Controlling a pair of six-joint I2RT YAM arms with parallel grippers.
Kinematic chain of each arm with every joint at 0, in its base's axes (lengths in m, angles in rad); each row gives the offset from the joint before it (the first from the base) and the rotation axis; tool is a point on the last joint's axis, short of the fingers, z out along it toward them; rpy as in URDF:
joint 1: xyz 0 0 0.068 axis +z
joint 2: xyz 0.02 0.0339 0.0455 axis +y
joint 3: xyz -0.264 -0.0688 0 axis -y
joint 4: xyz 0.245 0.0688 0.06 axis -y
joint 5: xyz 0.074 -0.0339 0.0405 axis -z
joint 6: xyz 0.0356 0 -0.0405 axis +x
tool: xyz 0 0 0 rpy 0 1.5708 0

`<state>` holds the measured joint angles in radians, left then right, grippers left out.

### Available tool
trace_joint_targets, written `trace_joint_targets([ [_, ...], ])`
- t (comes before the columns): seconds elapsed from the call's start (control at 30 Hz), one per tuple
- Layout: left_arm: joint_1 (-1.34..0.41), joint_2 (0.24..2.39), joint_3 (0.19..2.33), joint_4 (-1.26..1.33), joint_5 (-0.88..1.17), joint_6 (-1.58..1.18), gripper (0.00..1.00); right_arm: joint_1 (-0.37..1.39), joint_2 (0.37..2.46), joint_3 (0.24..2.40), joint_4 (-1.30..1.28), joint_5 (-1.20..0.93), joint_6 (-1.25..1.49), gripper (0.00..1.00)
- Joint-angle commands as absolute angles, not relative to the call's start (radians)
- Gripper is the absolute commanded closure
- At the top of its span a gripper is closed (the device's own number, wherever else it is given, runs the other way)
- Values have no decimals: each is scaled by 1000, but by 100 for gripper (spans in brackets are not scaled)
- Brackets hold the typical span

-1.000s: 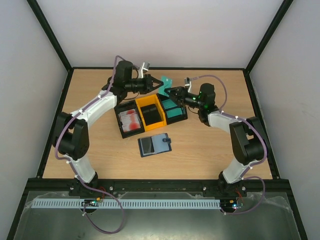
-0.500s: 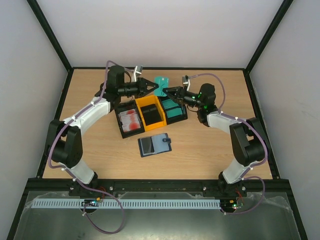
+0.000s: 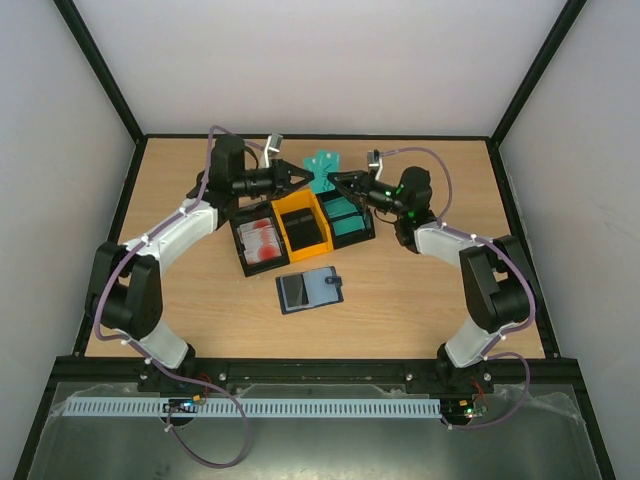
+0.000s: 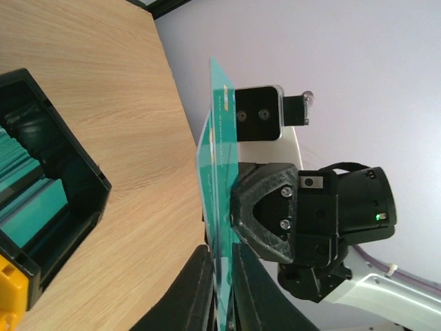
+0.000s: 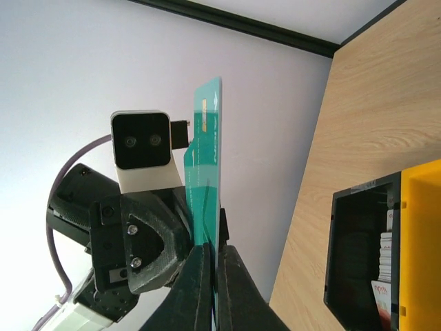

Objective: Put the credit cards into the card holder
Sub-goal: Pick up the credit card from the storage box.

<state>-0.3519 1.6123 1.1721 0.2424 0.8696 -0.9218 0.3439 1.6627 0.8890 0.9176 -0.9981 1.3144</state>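
**Fig.** Right end effector [image 5: 215, 270], spread a second ago, now pinches the teal cards [image 3: 322, 162] opposite the left end effector [image 4: 220, 289], loosening around them; probably a two-handed separation. The cards hang fanned at 12 o'clock of the bins [image 3: 305, 243]. The holder [image 3: 310, 290] lies open at 6 o'clock with tabletop [image 3: 420, 300] bare around it. The rear wall [image 3: 320, 70] is near.

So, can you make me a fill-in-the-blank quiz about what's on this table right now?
The thin plastic cards pinched by the right gripper are ___ in colour.
The small navy folding card holder lies ___ on the wooden table.
The open-top plastic bin between the two black bins is ___.
Missing words: teal; open; yellow.
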Motion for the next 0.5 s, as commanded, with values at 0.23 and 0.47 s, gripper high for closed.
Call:
trace_joint_targets([
  [0.23,-336,1572,1186,399,896,-1003,84,324,1605,854,926,-1001,1318,98],
  [0.47,-335,1569,1186,344,845,-952,98,324,1578,848,893,-987,1301,98],
])
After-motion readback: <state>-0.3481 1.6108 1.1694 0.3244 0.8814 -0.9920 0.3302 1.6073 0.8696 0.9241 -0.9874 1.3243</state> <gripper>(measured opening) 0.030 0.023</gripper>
